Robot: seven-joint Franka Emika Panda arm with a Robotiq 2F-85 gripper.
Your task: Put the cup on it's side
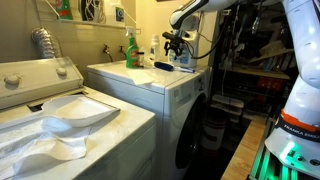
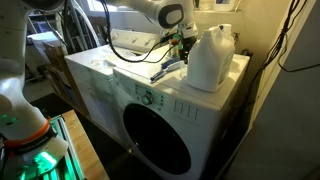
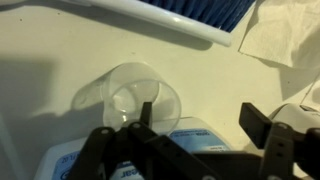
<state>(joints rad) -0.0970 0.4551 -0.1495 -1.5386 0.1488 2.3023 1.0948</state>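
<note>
Gripper (image 3: 198, 125) low over the washer (image 2: 200, 105) top, spread wide, nothing held — one finger overlapping the cup (image 3: 128, 98) in wrist view. Cup upright on that washer top, mouth up.

The wrist view looks down into the open mouth of the translucent cup (image 3: 130, 100), which stands on a whitish surface (image 3: 50, 60). The gripper (image 3: 198, 118) comes in from the bottom edge with its 2 dark fingers (image 3: 262, 125) spread wide, the other fingertip overlapping the cup's rim. Blue bristles (image 3: 205, 10) and a crumpled white sheet (image 3: 285, 35) lie along the top edge.
</note>
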